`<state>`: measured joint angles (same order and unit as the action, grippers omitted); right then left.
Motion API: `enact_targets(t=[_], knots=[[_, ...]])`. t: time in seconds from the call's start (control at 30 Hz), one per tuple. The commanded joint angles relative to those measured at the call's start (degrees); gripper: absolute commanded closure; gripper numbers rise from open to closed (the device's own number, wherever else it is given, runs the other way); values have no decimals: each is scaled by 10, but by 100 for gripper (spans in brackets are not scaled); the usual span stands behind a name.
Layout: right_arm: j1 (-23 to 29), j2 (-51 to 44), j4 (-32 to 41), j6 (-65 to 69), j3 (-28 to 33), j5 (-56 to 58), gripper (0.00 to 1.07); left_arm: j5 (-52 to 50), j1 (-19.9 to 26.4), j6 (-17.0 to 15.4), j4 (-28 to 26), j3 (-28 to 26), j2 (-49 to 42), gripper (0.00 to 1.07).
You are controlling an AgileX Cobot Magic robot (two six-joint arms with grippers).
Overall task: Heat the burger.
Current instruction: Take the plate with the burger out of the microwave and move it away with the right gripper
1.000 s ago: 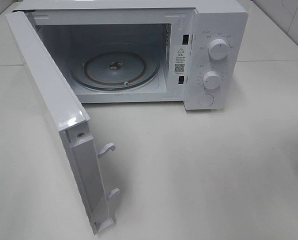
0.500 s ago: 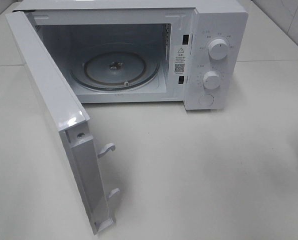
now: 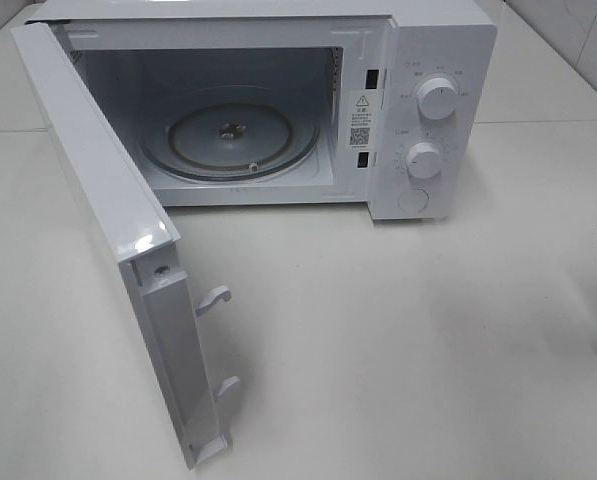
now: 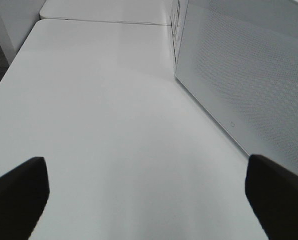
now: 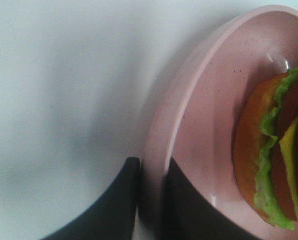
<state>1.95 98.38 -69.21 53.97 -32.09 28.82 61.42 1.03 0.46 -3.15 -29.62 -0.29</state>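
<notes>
**Burger on its plate, rim pinched in my right gripper; microwave standing open**

The burger [image 5: 268, 160] lies on the pink plate [image 5: 208, 115], seen only in my right wrist view: an orange-brown bun with a frill of green lettuce and a strip of yellow filling at its edge. It sits inside the rim, apart from my fingers. My right gripper [image 5: 151, 200] pinches the plate's rim, one dark finger outside the rim against the white surface [image 5: 54, 100], the other inside on the plate's floor. In the high view only a dark sliver of this arm shows at the right edge, and neither plate nor burger appears there.

My left gripper [image 4: 149, 200] is spread wide, its two dark fingertips [image 4: 19, 195] at opposite sides of the wrist view, holding nothing, above bare surface beside a white perforated panel [image 4: 248, 75].

The white microwave [image 3: 438, 60] stands at the back of the surface with its door [image 3: 108, 230] swung fully open toward the left. The glass turntable [image 3: 230, 140] inside carries nothing. Two round dials [image 3: 437, 98] sit on the control panel at right.
</notes>
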Motion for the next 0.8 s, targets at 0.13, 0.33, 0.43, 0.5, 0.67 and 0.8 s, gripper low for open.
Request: enact_targets(t=[0.13,0.33,0.43,0.5,0.67,0.8], knots=[[-3,19,-21,19,-7,7,78,0,-2,-5,0,-1,-2,6],[-3,17,-3,19,-14,3,56,0,-2,-5,0,-1,-2,6],[-1,15,9,19,-23,7,45,0,-2,-5,0,-1,-2,6],[-1,11,23,18,-28,8,40,0,-2,-5,0,-1,-2,6],[-1,-11,64,-5,-28,1,39,0,-2,-5,0,-1,-2,6],[-1,-69,128,-58,-28,1,39,0,-2,-5,0,-1,-2,6]])
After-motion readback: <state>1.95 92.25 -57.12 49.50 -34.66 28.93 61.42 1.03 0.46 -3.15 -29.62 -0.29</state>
